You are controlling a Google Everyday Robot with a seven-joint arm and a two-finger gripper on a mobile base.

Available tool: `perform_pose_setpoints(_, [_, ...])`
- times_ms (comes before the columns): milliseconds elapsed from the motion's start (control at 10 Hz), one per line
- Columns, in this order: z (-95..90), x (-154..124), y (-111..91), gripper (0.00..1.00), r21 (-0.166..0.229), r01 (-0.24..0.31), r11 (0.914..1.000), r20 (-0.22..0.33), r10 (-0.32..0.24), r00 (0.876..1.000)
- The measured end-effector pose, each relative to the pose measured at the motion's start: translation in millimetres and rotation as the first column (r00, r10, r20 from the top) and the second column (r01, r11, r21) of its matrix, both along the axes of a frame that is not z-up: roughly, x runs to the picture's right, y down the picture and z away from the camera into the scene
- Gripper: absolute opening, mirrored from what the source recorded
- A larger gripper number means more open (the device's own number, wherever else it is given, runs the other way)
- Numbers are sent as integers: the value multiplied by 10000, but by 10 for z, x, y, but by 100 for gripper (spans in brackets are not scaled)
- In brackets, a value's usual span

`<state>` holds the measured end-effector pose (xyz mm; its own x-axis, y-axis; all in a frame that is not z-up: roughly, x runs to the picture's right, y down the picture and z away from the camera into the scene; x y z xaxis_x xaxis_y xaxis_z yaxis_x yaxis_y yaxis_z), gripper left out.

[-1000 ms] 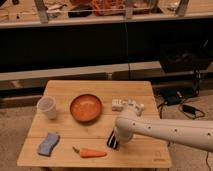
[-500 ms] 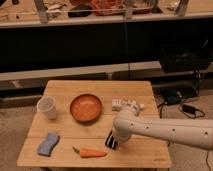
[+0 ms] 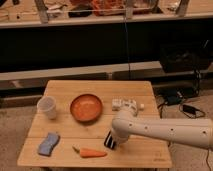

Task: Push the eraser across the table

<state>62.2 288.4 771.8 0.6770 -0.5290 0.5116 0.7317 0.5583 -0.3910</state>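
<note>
Wooden slat table [image 3: 135, 90] sits on a speckled floor, with a dark shelf unit behind it. Nearest the camera: a carrot [image 3: 91, 153] at the front edge, and a blue-grey sponge [image 3: 48, 143] off to its left. Just right of the carrot the gripper [image 3: 111, 141] is down at the tabletop, right on the black eraser [image 3: 109, 142], which looks partly hidden under it. Further back there's an orange bowl [image 3: 86, 107] mid-table, a white cup [image 3: 47, 107] to its left, and a white bottle [image 3: 127, 104] lying on its side to its right. Cables and a power brick [image 3: 191, 108] lie on the floor beyond. No readable labels anywhere.
</note>
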Motion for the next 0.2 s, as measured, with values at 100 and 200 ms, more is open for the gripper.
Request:
perform_pose_setpoints(100, [16,-47,9,0,41,99,9999,52,-99,9999])
perform_pose_setpoints(200, [23,-75,11,0,57,125,9999,85,-125,9999])
